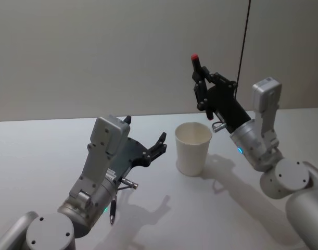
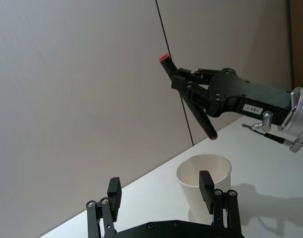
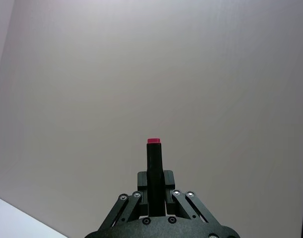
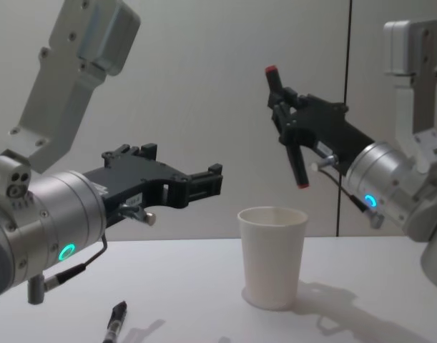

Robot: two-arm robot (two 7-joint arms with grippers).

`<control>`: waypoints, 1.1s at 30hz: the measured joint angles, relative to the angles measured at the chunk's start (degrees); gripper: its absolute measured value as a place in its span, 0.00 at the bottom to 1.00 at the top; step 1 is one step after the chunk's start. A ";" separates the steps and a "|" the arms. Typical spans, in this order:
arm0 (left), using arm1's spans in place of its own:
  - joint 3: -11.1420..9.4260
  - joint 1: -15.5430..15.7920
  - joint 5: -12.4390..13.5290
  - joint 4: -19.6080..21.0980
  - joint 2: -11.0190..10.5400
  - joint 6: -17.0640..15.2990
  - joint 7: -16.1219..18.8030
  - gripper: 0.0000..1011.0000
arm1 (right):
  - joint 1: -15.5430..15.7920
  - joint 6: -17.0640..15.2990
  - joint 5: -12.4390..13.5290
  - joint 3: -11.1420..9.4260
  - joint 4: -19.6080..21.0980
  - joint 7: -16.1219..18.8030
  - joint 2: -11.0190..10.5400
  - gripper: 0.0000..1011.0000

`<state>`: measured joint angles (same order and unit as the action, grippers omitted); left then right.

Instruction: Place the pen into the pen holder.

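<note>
A black pen [image 1: 196, 70] with a red end is held tilted in the air, with my right gripper [image 1: 200, 86] shut on its middle. Its lower tip [image 4: 302, 184] hangs above the rim of the pen holder [image 4: 272, 257], a white paper cup standing upright on the table. The same pen [image 2: 203, 121] slants over the cup [image 2: 193, 171] in the left wrist view, and its red end [image 3: 154, 142] sticks up past the right gripper [image 3: 154, 184]. My left gripper [image 1: 144, 130] hovers open and empty to the left of the cup [image 1: 192, 148].
A second black pen [image 1: 112, 211] lies on the white table [image 1: 44, 156] under my left arm, also seen low in the chest view [image 4: 114, 321]. A plain wall with a thin dark vertical line [image 1: 244, 47] stands behind the table.
</note>
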<state>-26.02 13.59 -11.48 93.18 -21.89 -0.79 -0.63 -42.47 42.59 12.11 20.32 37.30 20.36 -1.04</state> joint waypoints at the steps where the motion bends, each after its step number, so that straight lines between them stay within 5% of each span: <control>1: 0.00 0.00 0.00 0.00 0.00 0.00 0.00 0.99 | -0.48 0.28 0.58 0.11 -1.06 0.52 0.33 0.17; 18: 0.00 0.00 0.00 0.00 0.00 0.00 0.00 0.99 | -4.99 3.13 5.03 0.68 -12.06 5.36 3.47 0.21; 33: 0.00 0.00 0.00 0.00 0.00 0.00 0.00 0.99 | -5.68 3.36 5.75 0.31 -14.61 6.79 4.03 0.66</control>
<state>-26.02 13.59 -11.48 93.18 -21.90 -0.79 -0.62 -48.15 45.95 17.86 20.63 22.69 27.15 2.99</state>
